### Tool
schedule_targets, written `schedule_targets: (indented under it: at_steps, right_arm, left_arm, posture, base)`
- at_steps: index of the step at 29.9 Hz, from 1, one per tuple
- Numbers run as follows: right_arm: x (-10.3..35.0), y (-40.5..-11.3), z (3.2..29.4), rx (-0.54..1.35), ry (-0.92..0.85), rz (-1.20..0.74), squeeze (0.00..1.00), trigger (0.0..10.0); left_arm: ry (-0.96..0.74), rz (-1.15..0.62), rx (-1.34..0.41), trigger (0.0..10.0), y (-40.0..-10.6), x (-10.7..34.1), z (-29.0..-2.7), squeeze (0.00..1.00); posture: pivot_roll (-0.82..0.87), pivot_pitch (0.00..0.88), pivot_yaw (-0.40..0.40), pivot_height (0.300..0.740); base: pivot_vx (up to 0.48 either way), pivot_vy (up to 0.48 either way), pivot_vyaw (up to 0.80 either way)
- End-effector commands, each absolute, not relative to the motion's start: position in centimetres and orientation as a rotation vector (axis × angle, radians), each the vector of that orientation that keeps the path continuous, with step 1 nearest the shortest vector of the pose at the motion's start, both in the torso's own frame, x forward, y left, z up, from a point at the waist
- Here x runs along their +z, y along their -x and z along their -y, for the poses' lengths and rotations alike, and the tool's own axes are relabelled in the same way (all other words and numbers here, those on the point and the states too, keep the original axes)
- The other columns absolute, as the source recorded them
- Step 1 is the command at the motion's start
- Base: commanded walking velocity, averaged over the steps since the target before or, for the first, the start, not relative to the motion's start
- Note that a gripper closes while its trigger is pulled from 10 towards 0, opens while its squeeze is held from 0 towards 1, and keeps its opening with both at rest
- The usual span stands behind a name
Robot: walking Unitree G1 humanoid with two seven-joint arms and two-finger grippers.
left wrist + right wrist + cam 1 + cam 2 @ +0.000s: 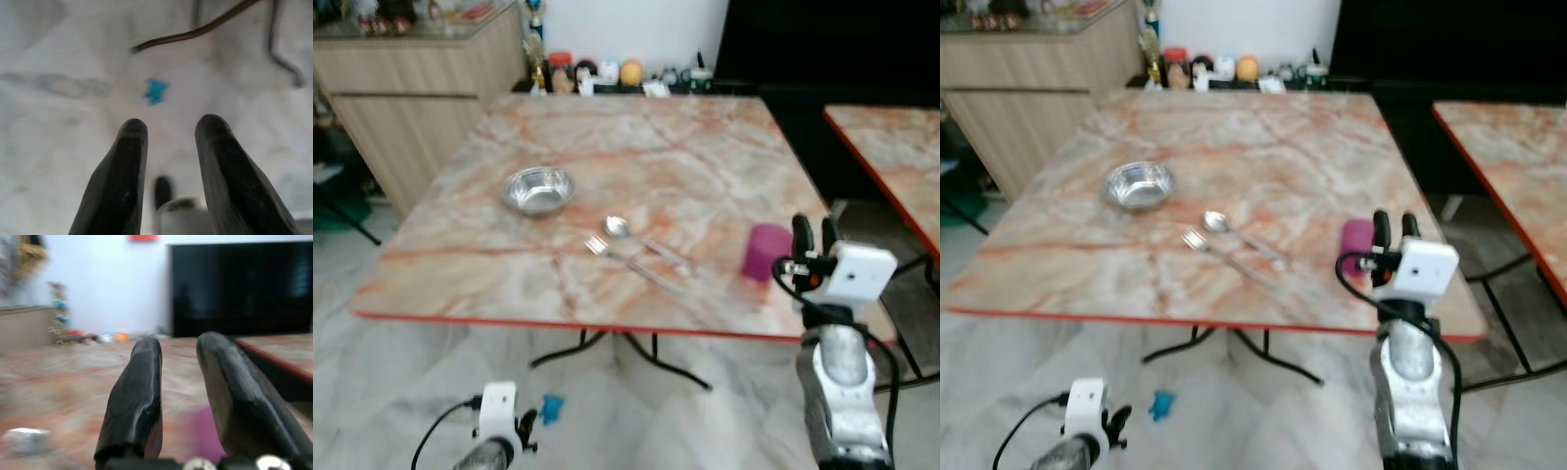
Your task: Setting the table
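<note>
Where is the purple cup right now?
The purple plastic cup stands near the marble table's front right edge, right of the metal fork, just beyond the right gripper.

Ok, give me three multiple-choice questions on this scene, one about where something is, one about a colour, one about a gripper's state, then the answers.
1. Where does the spoon lie?
A. In the bowl
B. Beside the fork
C. On the floor

2. What colour is the cup?
A. Purple
B. Green
C. White

3. How is the right gripper?
A. Shut on the cup
B. Shut on the fork
C. Open, holding nothing

Answers:
1 B, it lies on the table next to the fork, apart from the bowl.
2 A, plainly purple.
3 C, its fingers stand apart, just short of the cup.
</note>
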State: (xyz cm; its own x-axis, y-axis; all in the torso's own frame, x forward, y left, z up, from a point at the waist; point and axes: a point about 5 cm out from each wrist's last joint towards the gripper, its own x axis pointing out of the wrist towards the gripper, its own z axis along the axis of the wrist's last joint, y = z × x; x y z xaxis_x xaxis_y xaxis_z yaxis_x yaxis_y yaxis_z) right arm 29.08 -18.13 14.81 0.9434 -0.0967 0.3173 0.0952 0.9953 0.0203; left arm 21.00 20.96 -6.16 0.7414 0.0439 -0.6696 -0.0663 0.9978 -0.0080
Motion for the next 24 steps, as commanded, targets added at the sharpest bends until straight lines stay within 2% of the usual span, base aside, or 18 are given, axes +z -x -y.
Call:
schedule_targets:
  at_steps: [1,21,24]
  right_arm:
    - [15.04,-29.07,19.05,-0.124,0.005,0.326,0.00,10.0]
    - [14.88,-29.13,18.88,-0.118,0.000,0.322,0.00,10.0]
    - [14.91,-29.14,18.97,-0.118,0.001,0.323,0.00,10.0]
  left_arm:
    - [0.046,-0.738,0.059,10.0,-21.06,-6.24,-20.52,0.00]
    - [0.045,-0.738,0.051,10.0,-21.14,-6.21,-20.43,0.00]
    - [0.038,-0.740,0.049,10.0,-21.11,-6.23,-20.45,0.00]
  posture:
    - [0.03,0.007,0.005,0.736]
    - [0.02,0.000,0.008,0.736]
    - [0.02,0.000,0.007,0.736]
  base:
    - [0.000,0.480,0.00]
    - [0.000,0.480,0.00]
    - [0.000,0.116,0.00]
